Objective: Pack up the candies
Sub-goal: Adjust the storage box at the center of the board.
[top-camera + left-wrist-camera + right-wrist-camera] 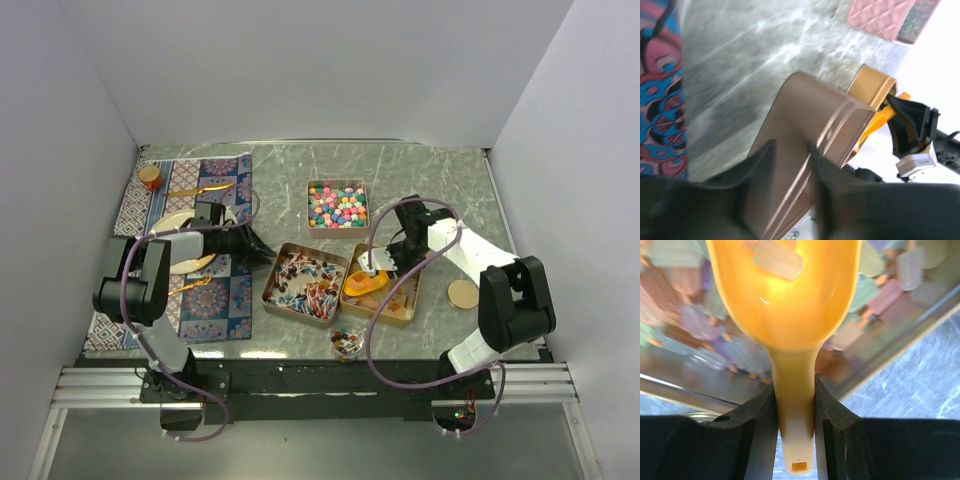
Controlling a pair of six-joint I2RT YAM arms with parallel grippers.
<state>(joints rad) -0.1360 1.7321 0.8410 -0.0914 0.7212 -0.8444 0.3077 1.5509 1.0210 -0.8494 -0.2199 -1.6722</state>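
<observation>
Three square tins hold the candies: multicolour balls (337, 205) at the back, red-blue-white wrapped pieces (303, 281) in the middle, and translucent squares (398, 296) on the right. My right gripper (372, 266) is shut on the handle of an orange scoop (785, 300), also seen from above (364, 283). The scoop's bowl is over the squares' tin and carries one pale square (777, 260). My left gripper (266, 255) is open and empty, just left of the wrapped-candy tin. The tin's tan wall (810, 125) shows between its fingers (765, 160).
A small cup (346, 342) with a few candies stands at the table's front edge. A round tan lid (462, 293) lies right of the tins. On the left, a patterned placemat (215, 300) holds a plate, gold cutlery and a small orange cup (150, 177).
</observation>
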